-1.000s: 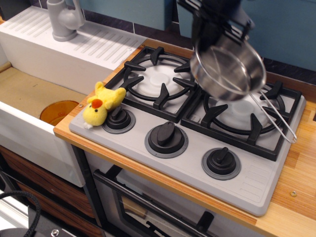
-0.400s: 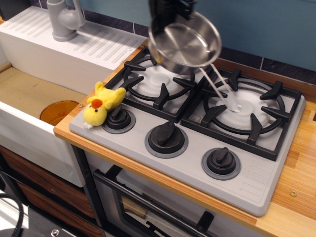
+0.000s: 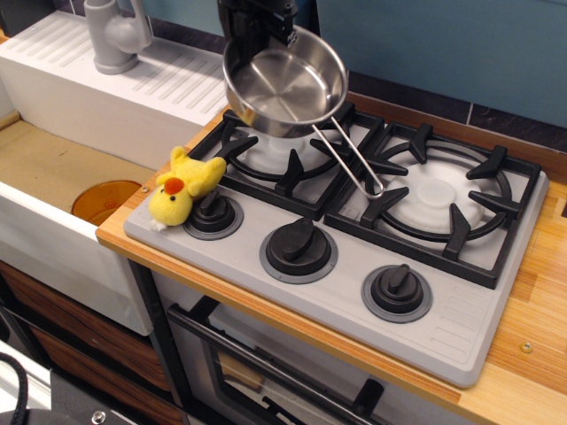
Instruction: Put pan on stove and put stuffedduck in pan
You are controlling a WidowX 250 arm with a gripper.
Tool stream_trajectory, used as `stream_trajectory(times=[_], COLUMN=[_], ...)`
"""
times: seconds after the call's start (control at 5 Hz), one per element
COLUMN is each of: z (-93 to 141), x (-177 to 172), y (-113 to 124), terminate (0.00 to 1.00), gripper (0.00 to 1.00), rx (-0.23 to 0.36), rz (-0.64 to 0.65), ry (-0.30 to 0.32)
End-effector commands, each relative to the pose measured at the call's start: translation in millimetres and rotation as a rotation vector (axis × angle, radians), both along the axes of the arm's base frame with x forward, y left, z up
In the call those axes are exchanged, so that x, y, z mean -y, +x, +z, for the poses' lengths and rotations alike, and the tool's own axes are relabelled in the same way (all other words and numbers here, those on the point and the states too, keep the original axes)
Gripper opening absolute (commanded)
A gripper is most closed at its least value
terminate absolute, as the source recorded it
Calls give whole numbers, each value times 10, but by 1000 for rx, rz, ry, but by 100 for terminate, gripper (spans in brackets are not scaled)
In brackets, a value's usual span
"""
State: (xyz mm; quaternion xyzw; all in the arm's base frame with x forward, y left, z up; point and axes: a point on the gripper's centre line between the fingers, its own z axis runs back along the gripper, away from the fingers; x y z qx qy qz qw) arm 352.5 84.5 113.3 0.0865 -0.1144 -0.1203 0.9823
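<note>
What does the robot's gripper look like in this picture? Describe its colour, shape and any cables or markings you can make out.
Only the lower part of the gripper shows at the top edge: a black, blocky, angular body with hard edges. No markings can be made out, and no cable on it is visible. The rest of the arm is out of frame.

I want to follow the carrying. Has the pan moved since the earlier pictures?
Yes. The pan, held tilted by the gripper, went left, from above the right burner to above the left burner.

one pan (image 3: 285, 86), one stuffedduck (image 3: 182, 189), two burners, three knobs
</note>
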Motion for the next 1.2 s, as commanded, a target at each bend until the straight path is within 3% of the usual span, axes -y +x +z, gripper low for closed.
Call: stream_trajectory(times=[0.0,0.4,0.6,1.0], z=[-117,-117,-76,-53], x=[-15,-19,-64,-88], y=[90,223,246,204], terminate=[0,0,0,0], gripper=[0,0,100,100], rx=[70,101,110,118], rz=[16,-1,-18,-40], ry=[-31,-10,15,12])
